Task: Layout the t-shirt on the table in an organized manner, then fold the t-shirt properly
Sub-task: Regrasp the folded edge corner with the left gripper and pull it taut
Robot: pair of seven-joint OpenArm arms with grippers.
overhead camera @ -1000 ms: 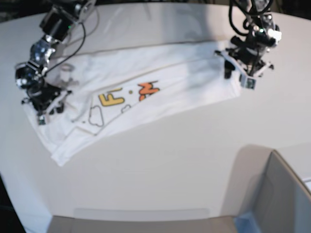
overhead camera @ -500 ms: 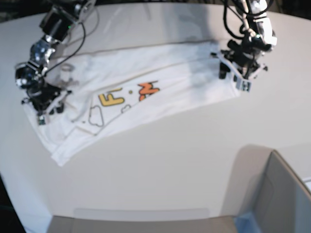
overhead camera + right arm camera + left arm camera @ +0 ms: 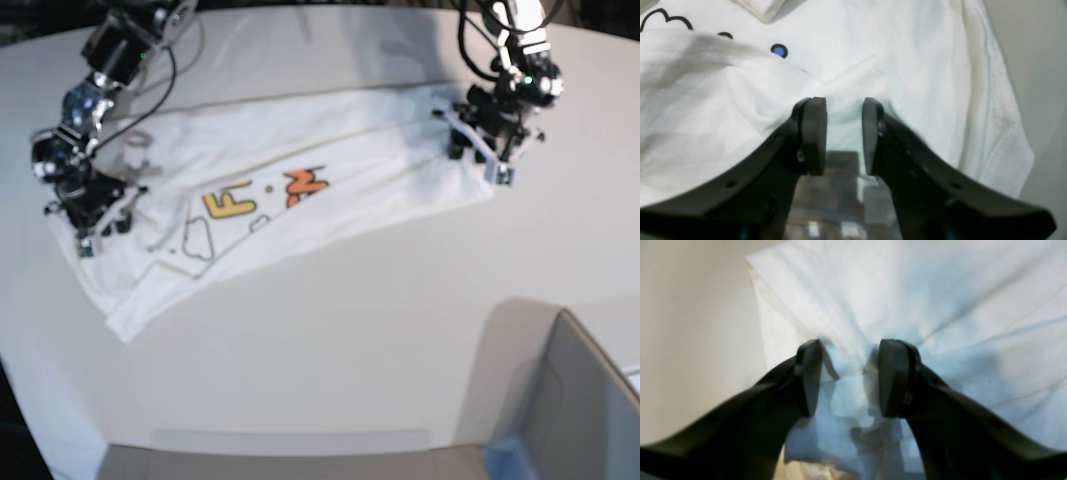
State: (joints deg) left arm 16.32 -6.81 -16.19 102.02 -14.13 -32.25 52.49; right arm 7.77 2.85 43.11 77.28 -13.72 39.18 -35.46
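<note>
Here, we see the t-shirt (image 3: pixel 300 190) lying in a long, slanted band across the white worktop (image 3: pixel 350 340), its yellow and orange lettering facing up near the middle. At the plain end of the cloth, our left hand (image 3: pixel 478 148) sits low over the shirt's edge; the wrist view shows its fingers (image 3: pixel 893 380) apart, with a raised pucker of fabric between them, though we cannot tell whether they pinch it. At the opposite end, our right hand (image 3: pixel 88 215) hovers over the cloth near the outlined doodles. Its fingers (image 3: pixel 813 133) stand apart with white fabric in the gap, a blue dot (image 3: pixel 778 50) printed just beyond. A grey box corner (image 3: pixel 580 410) juts in nearby.
</note>
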